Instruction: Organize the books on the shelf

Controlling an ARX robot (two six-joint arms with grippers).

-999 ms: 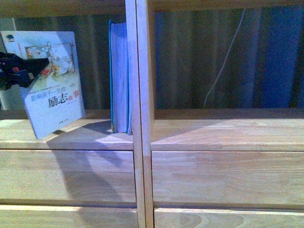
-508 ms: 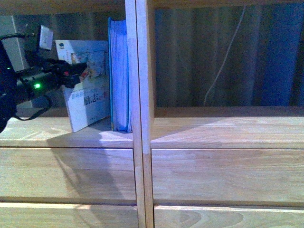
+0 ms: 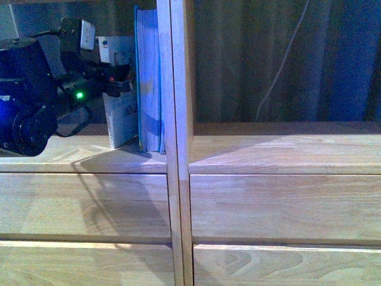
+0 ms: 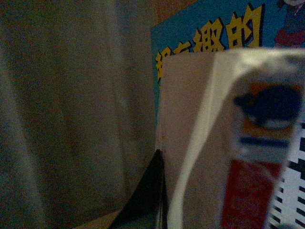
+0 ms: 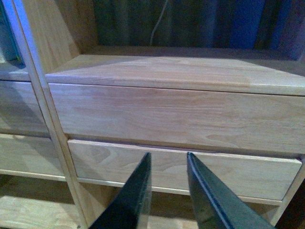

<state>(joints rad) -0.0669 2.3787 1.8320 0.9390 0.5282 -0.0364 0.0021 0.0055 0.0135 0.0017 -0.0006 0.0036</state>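
The thin white paperback stands nearly upright in the left compartment of the light wood shelf. It is close beside the teal book, which stands against the centre divider. My left gripper is shut on the paperback's upper part. In the left wrist view the paperback's pale cover and red-marked spine fill much of the picture's right half, one dark finger lies along it, and the teal book's cover with yellow characters shows behind. My right gripper hangs open and empty before a drawer front.
The right compartment holds nothing, with a dark curtain and a thin white cable behind it. Drawer fronts run below both compartments. The black left arm reaches in from the left edge.
My left arm has carried the paperback to the right and deeper into the compartment, turning it from cover-on to nearly edge-on beside the teal book.
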